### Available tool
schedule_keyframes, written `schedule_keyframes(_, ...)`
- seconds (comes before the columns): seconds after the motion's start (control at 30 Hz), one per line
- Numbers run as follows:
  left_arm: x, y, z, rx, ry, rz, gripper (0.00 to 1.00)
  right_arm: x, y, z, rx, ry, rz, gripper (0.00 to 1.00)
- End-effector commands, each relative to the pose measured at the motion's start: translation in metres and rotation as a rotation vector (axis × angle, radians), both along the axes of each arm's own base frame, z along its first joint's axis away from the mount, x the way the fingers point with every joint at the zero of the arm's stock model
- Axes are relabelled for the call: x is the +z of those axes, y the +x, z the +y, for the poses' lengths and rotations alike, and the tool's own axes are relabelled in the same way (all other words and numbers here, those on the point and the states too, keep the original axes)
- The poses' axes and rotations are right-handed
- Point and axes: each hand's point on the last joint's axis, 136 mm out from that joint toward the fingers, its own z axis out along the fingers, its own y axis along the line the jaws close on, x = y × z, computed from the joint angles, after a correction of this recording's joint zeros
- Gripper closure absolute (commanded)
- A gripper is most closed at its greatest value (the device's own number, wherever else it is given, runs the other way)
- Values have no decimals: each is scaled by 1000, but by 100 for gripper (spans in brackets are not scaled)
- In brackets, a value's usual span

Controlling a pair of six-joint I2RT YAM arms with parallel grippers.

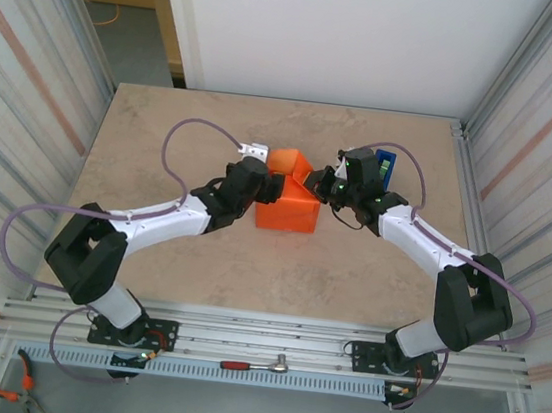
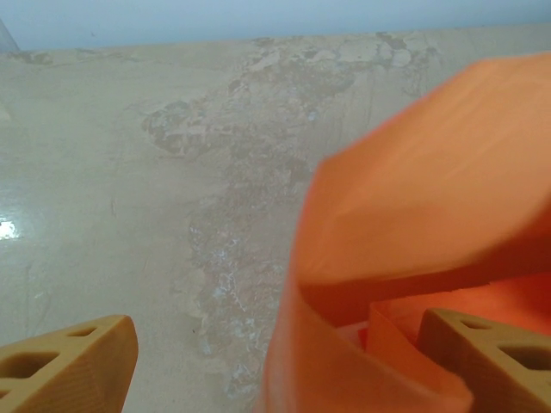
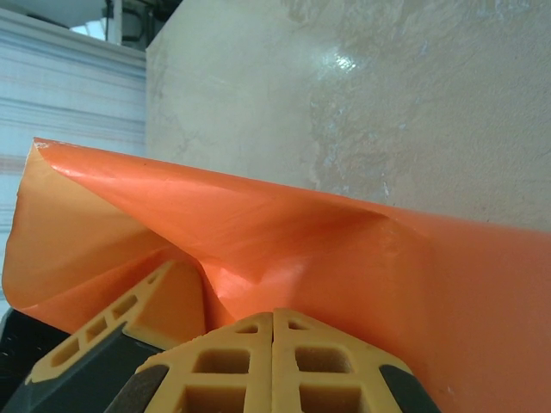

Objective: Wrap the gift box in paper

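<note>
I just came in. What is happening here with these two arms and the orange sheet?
Two robot arms are wrapping with orange paper in the middle of the table. The paper is folded into a boxy shape, with flaps standing up at the back. The left gripper is open, one paper fold between its fingers. The right gripper is shut against the paper's right side; whether it pinches the paper is unclear.

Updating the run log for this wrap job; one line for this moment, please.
paper: folded up, flaps raised | left claw: open, around a paper flap | right claw: shut, tips at paper
</note>
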Motion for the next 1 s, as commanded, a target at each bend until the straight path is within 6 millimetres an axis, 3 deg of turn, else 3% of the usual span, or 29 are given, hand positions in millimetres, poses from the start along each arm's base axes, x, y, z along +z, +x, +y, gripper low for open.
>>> schedule_keyframes(0.0, -7, -2, -2, -6, 14, 4, 15, -10, -4, 4, 41, -42, 6, 100)
schedule_keyframes(0.57, -17, -4, 0, -1, 42, 17, 17, 17, 22, 8, 34, -8, -104, 100)
schedule_keyframes(0.77, -18, -4, 0, -1, 43, 18, 17, 14, 22, 10, 44, -6, -102, 100)
schedule_keyframes(0.97, -18, -4, 0, 0, 42, 19, 17, -1, 9, 15, 94, -53, -77, 100)
